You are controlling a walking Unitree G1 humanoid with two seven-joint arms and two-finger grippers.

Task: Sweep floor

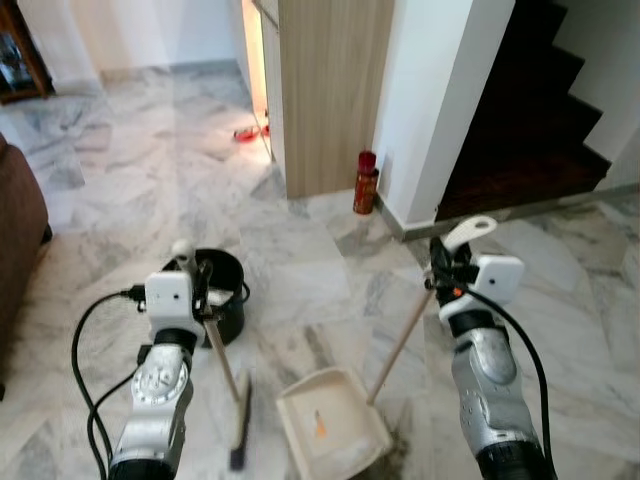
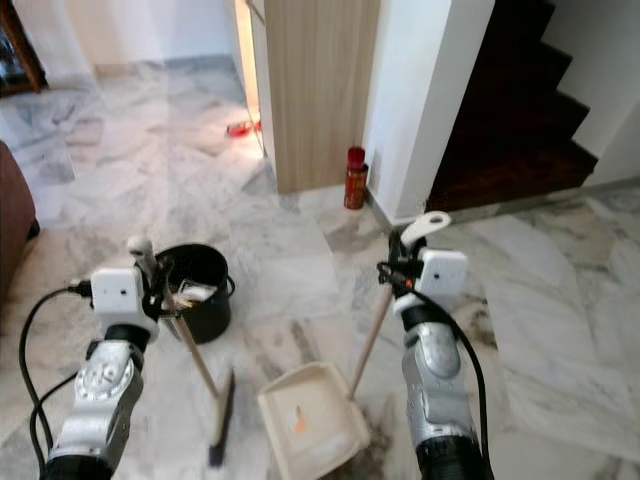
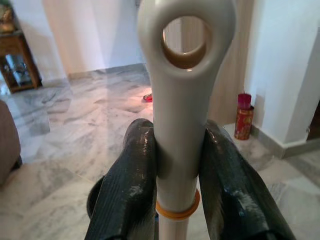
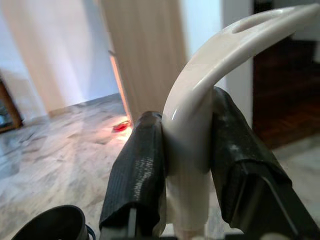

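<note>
My left gripper (image 1: 200,292) is shut on the white top of a broom handle (image 3: 182,75), just below its hanging loop. The broom slants down to its dark head (image 1: 240,430) resting on the marble floor. To its right, my right gripper (image 1: 445,270) is shut on the curved white grip of the dustpan handle (image 4: 200,75). The cream dustpan (image 1: 345,440) sits on the floor between my arms, right of the broom head, with a small orange scrap (image 1: 320,425) inside. The fingers (image 3: 135,170) press on both sides of the broom handle.
A black bin (image 1: 225,280) stands just behind the left gripper. A red can (image 1: 366,182) sits by the wooden cabinet side (image 1: 330,90) and white wall. Dark stairs (image 1: 520,130) rise at the back right. A brown sofa (image 1: 15,240) edges the left. A red object (image 1: 250,132) lies far back.
</note>
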